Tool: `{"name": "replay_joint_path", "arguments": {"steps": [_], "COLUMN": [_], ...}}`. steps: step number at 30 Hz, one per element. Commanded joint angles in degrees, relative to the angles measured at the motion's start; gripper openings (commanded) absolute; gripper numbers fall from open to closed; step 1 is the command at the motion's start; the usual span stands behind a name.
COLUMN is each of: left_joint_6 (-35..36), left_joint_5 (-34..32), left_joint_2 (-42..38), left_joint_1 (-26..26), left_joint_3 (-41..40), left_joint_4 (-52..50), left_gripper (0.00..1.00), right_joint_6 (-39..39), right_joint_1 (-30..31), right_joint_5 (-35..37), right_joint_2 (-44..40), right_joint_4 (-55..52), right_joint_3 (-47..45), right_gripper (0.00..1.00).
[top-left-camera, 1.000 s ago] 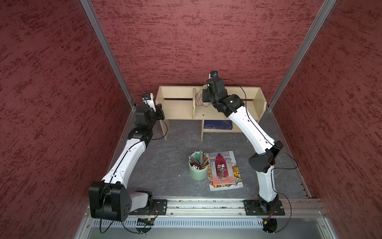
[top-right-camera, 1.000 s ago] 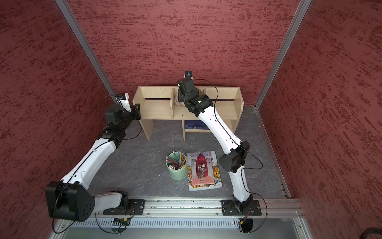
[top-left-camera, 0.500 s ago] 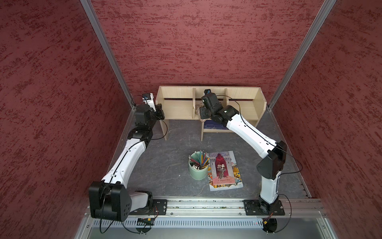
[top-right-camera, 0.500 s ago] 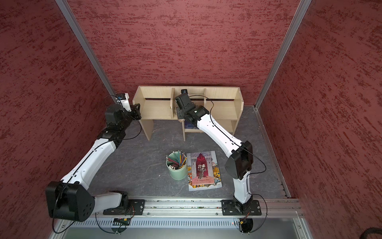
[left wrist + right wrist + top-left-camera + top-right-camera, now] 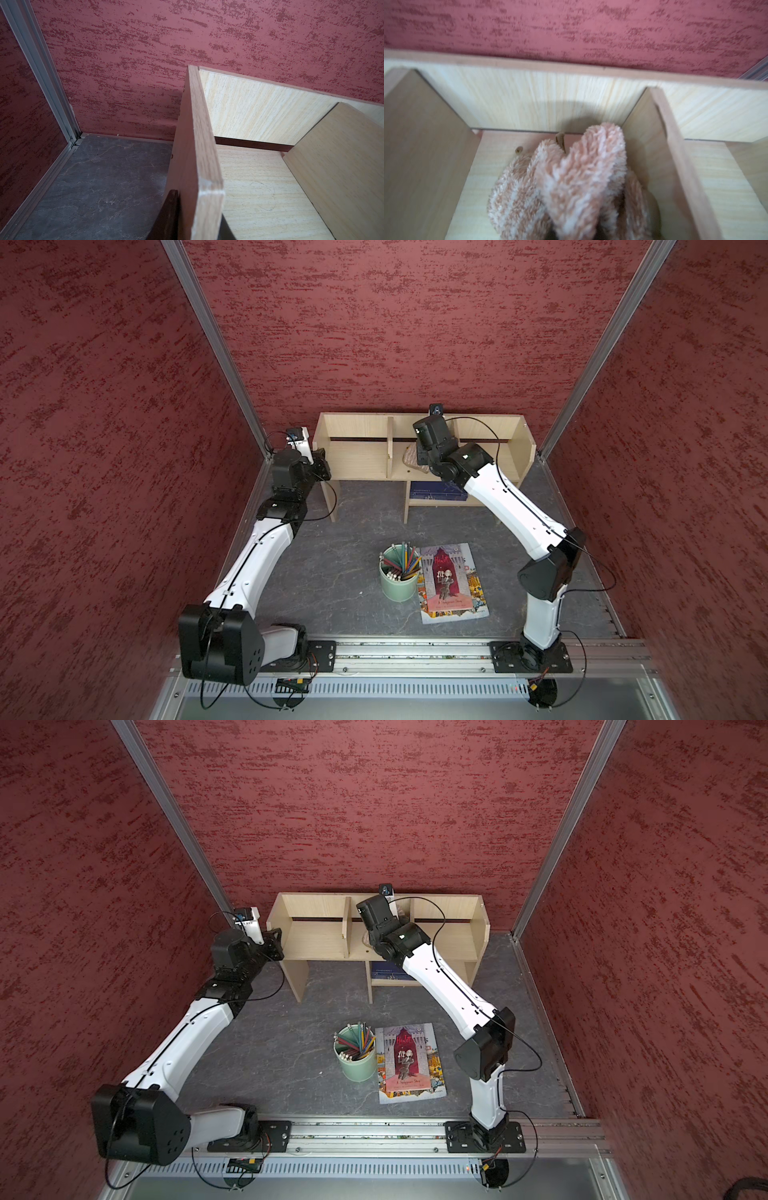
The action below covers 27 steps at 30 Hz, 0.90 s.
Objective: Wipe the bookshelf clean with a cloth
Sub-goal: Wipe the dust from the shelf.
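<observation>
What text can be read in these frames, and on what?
"Hamlet": red title, probably, on the illustrated book cover.
"A Shakespeare Story": line low on the same cover, barely legible.
Too small to read: pale lettering on the blue book on the bookshelf lower shelf.
Nothing else legible.

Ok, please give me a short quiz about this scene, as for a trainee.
1. True or false: the right gripper holds the cloth in the middle compartment of the bookshelf.
2. The left gripper clamps: A) a divider, B) the side panel, C) nothing?
3. What stands beside the illustrated book?
Key: 1 true; 2 B; 3 the green pencil cup.
</observation>
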Motion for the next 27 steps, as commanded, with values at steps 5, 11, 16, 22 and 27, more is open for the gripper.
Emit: {"name": "replay_joint_path", "arguments": {"steps": [5,11,16,22,27], "left_joint_6": [-4.89,-4.9,-5.03,-5.02,-5.04], "left_joint_5": [7.99,8.0,8.21,8.21,8.3], "left_joint_2": [-1.21,-0.96,-0.7,-0.54,-0.5], "left_joint_1": [-1.63,-1.63,-1.58,-1.61,-1.65], "left_joint_3": [0.03,-0.06,0.0,-0.08,-0.01], "left_joint_4": [-0.65,-0.5,-0.49,-0.45,-0.49], "left_gripper": [0.0,0.0,0.0,0.0,0.0], "right_joint_6": [0.02,1.51,2.62,2.51,0.53], "right_joint_1": [-0.03,0.74,1.26,1.24,1.23], "right_joint_5": [-5.42,-11.08,-13.41,-11.01,-10.28], "right_joint_2": [8.45,8.98,3.65,-3.78,-6.25], "right_joint_4": [2.86,5.47,8.74,10.35,9.38], "right_joint_3": [13.93,13.3,1.97,-11.2,-14.72], "right_gripper": [0.0,0.0,0.0,0.0,0.0]}}
